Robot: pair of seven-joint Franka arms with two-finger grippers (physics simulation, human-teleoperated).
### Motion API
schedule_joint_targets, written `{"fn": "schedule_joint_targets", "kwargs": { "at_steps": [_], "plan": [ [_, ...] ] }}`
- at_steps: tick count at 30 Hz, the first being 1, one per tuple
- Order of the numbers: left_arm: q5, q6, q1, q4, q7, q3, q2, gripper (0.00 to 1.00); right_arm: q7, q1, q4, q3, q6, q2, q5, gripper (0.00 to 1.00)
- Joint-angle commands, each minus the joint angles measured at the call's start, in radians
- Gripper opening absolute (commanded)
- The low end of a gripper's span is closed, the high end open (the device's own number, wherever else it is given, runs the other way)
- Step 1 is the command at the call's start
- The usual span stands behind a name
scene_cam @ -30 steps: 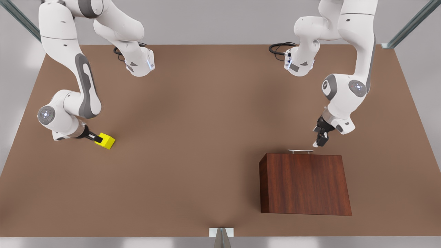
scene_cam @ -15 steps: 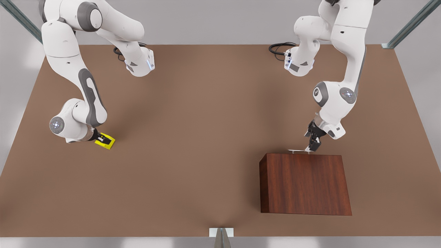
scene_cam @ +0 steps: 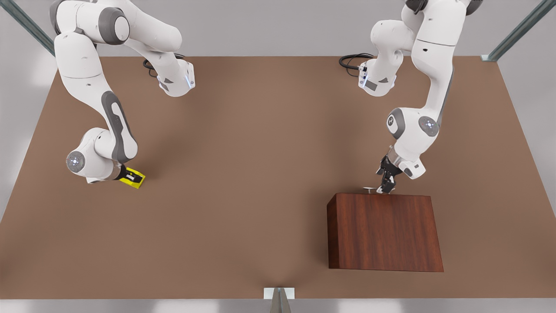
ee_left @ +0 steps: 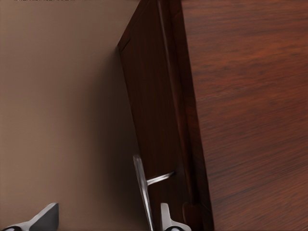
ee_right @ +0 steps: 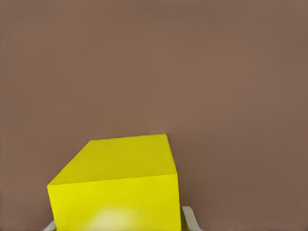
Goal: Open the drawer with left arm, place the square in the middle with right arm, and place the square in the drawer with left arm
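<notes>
1. The table [scene_cam: 260, 174] is a big matte brown top, and everything sits on it.
2. The cabinet [scene_cam: 384, 232] is a dark reddish-brown wood-grain box on the front view's right side, near the camera edge. Its drawer [ee_left: 154, 120] looks pushed in, flush with the box, so I can't see inside it at all.
3. The left arm [scene_cam: 430, 87] comes down on the front view's right, the right arm [scene_cam: 95, 87] on the front view's left.
4. The left gripper [scene_cam: 384, 188] is right at the drawer's silver bar handle [scene_cam: 369, 189]. In the left wrist view the fingertips [ee_left: 166, 219] are spread, with the handle [ee_left: 143, 192] running between them, one tip close to the drawer face and the other well out over the table. So the jaws are apart and not clamped on anything.
5. The right gripper [scene_cam: 132, 177] is down at the square [scene_cam: 135, 180], which sits on the table on the front view's left, well apart from the cabinet. Fingers straddle the yellow cube; the right wrist view shows a tip on each side of the square [ee_right: 115, 192], but I honestly can't tell whether they're squeezing it or just beside it.
</notes>
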Motion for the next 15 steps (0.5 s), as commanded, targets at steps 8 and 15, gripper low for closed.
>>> {"fn": "schedule_joint_targets", "kwargs": {
  "at_steps": [8,15],
  "plan": [
    [-0.01,-0.055,-0.002,-0.012,-0.003,0.0,-0.031,1.0,-0.002,0.0,0.001,0.0,0.0,0.001,0.0,0.69],
    [-0.01,-0.061,-0.002,-0.069,-0.003,0.0,-0.069,1.0,0.003,0.002,0.01,0.002,-0.014,-0.024,0.0,0.69]
  ]
}}
